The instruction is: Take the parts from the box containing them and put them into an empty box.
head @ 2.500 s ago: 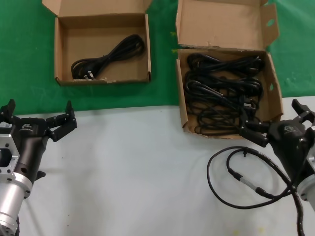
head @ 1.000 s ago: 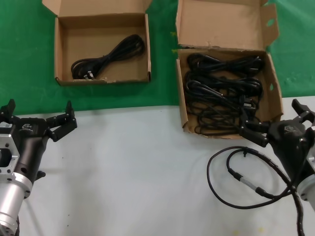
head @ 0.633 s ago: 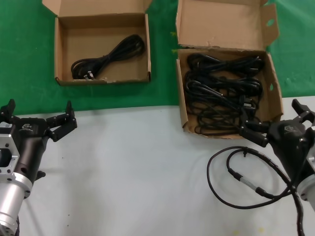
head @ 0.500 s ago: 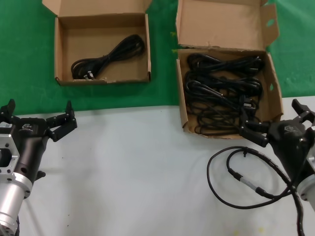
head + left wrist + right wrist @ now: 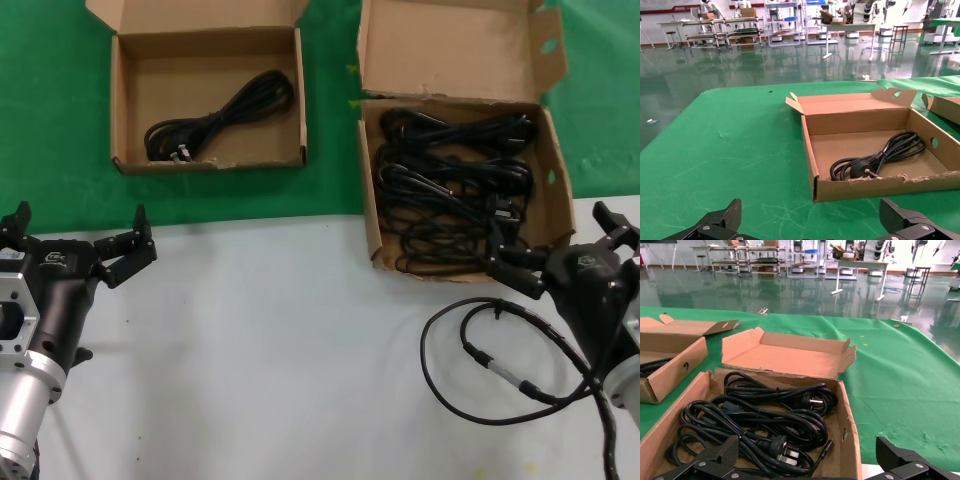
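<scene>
Power cords [image 5: 450, 185], black and bundled, heaped in the box with the tall lid [image 5: 367, 190], out on the right side of the green cloth [image 5: 60, 100].

Far left: left gripper [image 5: 78, 235], low over the white table [image 5: 280, 340], close to the robot. Fingers spread wide, nothing between them. Well apart from both boxes.

Next, farther back on the cloth: low box [image 5: 118, 100] with a short flap. Inside, one cord [image 5: 215, 120] in a long loose coil, lying slantwise on the bottom, plug end toward the front rim.

Then a strip of bare cloth, and the box with the tall lid, oval holes along the lid's right edge. Front part out over the white table. Many cords piled on each other, filling it.

Far right: right gripper [image 5: 555, 245], just beside that box's front right corner. Fingers spread wide, gripping nothing. Seen from its wrist, right above the front rim, cords just past it [image 5: 755, 425].

Beside it, on the white table: looped cable [image 5: 425, 350] with a silver plug [image 5: 505, 372], lying loose.
</scene>
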Robot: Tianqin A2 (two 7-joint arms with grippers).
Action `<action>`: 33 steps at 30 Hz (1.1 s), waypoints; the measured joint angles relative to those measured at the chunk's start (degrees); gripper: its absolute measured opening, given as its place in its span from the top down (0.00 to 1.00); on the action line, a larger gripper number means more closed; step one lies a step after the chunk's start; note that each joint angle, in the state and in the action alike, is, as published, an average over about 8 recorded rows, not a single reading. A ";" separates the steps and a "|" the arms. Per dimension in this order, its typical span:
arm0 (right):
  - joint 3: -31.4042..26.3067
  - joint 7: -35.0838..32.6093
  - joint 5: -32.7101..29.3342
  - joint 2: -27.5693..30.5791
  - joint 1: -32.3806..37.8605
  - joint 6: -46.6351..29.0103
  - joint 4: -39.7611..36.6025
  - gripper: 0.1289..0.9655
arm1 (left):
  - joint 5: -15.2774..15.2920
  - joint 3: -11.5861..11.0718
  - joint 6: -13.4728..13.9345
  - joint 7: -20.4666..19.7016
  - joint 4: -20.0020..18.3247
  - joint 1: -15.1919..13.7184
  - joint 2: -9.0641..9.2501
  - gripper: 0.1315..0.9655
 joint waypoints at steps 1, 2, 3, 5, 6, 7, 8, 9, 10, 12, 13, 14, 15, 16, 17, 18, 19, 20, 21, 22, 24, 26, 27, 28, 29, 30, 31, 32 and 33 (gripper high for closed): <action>0.00 0.00 0.00 0.00 0.00 0.00 0.00 0.00 | 0.00 0.00 0.00 0.00 0.00 0.00 0.00 0.00; 0.00 0.00 0.00 0.00 0.00 0.00 0.00 0.00 | 0.00 0.00 0.00 0.00 0.00 0.00 0.00 0.00; 0.00 0.00 0.00 0.00 0.00 0.00 0.00 0.00 | 0.00 0.00 0.00 0.00 0.00 0.00 0.00 0.00; 0.00 0.00 0.00 0.00 0.00 0.00 0.00 0.00 | 0.00 0.00 0.00 0.00 0.00 0.00 0.00 0.00; 0.00 0.00 0.00 0.00 0.00 0.00 0.00 0.00 | 0.00 0.00 0.00 0.00 0.00 0.00 0.00 0.00; 0.00 0.00 0.00 0.00 0.00 0.00 0.00 0.00 | 0.00 0.00 0.00 0.00 0.00 0.00 0.00 0.00; 0.00 0.00 0.00 0.00 0.00 0.00 0.00 0.00 | 0.00 0.00 0.00 0.00 0.00 0.00 0.00 0.00; 0.00 0.00 0.00 0.00 0.00 0.00 0.00 0.00 | 0.00 0.00 0.00 0.00 0.00 0.00 0.00 0.00; 0.00 0.00 0.00 0.00 0.00 0.00 0.00 0.00 | 0.00 0.00 0.00 0.00 0.00 0.00 0.00 0.00; 0.00 0.00 0.00 0.00 0.00 0.00 0.00 0.00 | 0.00 0.00 0.00 0.00 0.00 0.00 0.00 0.00; 0.00 0.00 0.00 0.00 0.00 0.00 0.00 0.00 | 0.00 0.00 0.00 0.00 0.00 0.00 0.00 0.00; 0.00 0.00 0.00 0.00 0.00 0.00 0.00 0.00 | 0.00 0.00 0.00 0.00 0.00 0.00 0.00 0.00; 0.00 0.00 0.00 0.00 0.00 0.00 0.00 0.00 | 0.00 0.00 0.00 0.00 0.00 0.00 0.00 0.00; 0.00 0.00 0.00 0.00 0.00 0.00 0.00 0.00 | 0.00 0.00 0.00 0.00 0.00 0.00 0.00 0.00; 0.00 0.00 0.00 0.00 0.00 0.00 0.00 0.00 | 0.00 0.00 0.00 0.00 0.00 0.00 0.00 0.00; 0.00 0.00 0.00 0.00 0.00 0.00 0.00 0.00 | 0.00 0.00 0.00 0.00 0.00 0.00 0.00 0.00; 0.00 0.00 0.00 0.00 0.00 0.00 0.00 0.00 | 0.00 0.00 0.00 0.00 0.00 0.00 0.00 0.00; 0.00 0.00 0.00 0.00 0.00 0.00 0.00 0.00 | 0.00 0.00 0.00 0.00 0.00 0.00 0.00 0.00; 0.00 0.00 0.00 0.00 0.00 0.00 0.00 0.00 | 0.00 0.00 0.00 0.00 0.00 0.00 0.00 0.00; 0.00 0.00 0.00 0.00 0.00 0.00 0.00 0.00 | 0.00 0.00 0.00 0.00 0.00 0.00 0.00 0.00; 0.00 0.00 0.00 0.00 0.00 0.00 0.00 0.00 | 0.00 0.00 0.00 0.00 0.00 0.00 0.00 0.00; 0.00 0.00 0.00 0.00 0.00 0.00 0.00 0.00 | 0.00 0.00 0.00 0.00 0.00 0.00 0.00 0.00; 0.00 0.00 0.00 0.00 0.00 0.00 0.00 0.00 | 0.00 0.00 0.00 0.00 0.00 0.00 0.00 0.00; 0.00 0.00 0.00 0.00 0.00 0.00 0.00 0.00 | 0.00 0.00 0.00 0.00 0.00 0.00 0.00 0.00; 0.00 0.00 0.00 0.00 0.00 0.00 0.00 0.00 | 0.00 0.00 0.00 0.00 0.00 0.00 0.00 0.00; 0.00 0.00 0.00 0.00 0.00 0.00 0.00 0.00 | 0.00 0.00 0.00 0.00 0.00 0.00 0.00 0.00; 0.00 0.00 0.00 0.00 0.00 0.00 0.00 0.00 | 0.00 0.00 0.00 0.00 0.00 0.00 0.00 0.00; 0.00 0.00 0.00 0.00 0.00 0.00 0.00 0.00 | 0.00 0.00 0.00 0.00 0.00 0.00 0.00 0.00; 0.00 0.00 0.00 0.00 0.00 0.00 0.00 0.00 | 0.00 0.00 0.00 0.00 0.00 0.00 0.00 0.00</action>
